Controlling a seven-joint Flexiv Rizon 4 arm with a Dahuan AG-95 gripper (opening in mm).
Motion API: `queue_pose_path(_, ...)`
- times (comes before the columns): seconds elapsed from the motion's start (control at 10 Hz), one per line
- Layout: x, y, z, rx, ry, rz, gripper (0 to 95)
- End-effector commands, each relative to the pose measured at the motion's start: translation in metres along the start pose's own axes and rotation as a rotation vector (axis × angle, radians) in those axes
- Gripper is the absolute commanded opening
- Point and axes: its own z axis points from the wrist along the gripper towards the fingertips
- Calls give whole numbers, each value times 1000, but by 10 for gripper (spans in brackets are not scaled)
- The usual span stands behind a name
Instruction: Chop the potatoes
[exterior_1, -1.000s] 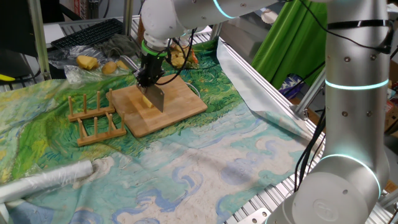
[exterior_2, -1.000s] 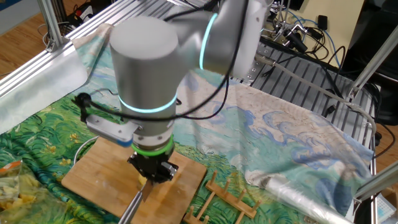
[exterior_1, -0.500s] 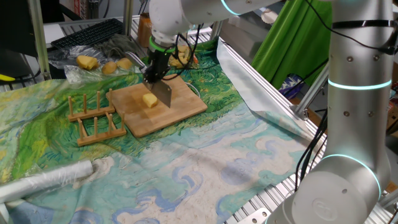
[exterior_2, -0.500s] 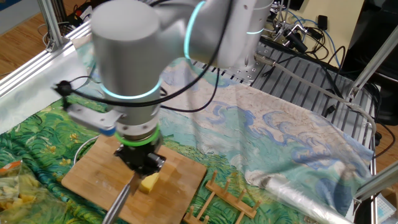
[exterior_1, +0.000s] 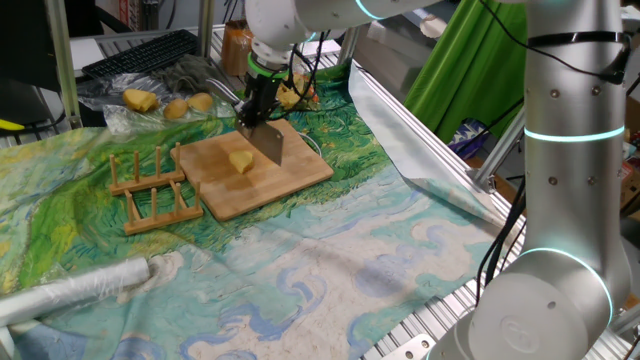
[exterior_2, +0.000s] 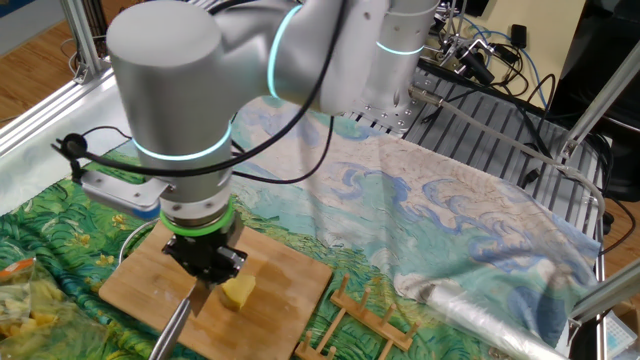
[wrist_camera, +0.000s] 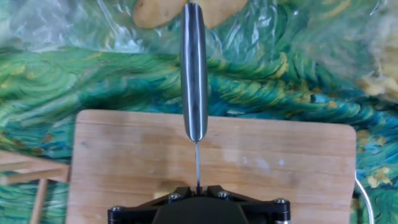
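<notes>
Fingers (exterior_1: 262, 113) clamped on knife (exterior_1: 272, 144) (no legible labels), potato (exterior_1: 240, 161) on board (exterior_1: 300, 165)

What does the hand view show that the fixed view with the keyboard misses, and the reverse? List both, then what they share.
Hand view only: the knife from above, its blade a thin line continuing the handle. Keyboard view only: the peeled potato lump shown clearly on the board beside the blade's flat side, the keyboard, the foil roll, the arm. Both: the wooden board, the painted cloth, whole potatoes in plastic beyond the board.
</notes>
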Motion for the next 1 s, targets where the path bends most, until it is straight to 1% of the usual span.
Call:
queue_pose_path(0.1, 0, -5, 7, -8, -11, -7, 0)
queue_pose_path(0.2, 1, -8, 15, -7, -25, -12, 0)
queue_pose_path(0.3, 1, -8, 21, -10, -28, -10, 0)
queue_pose_path(0.4, 1, -8, 24, -10, -31, -12, 0)
queue_pose_path(0.5, 2, -8, 30, -11, -42, -12, 0)
queue_pose_path(0.6, 2, -8, 34, -11, -46, -12, 0)
queue_pose_path(1.0, 1, -10, 31, -24, -38, -8, 0)
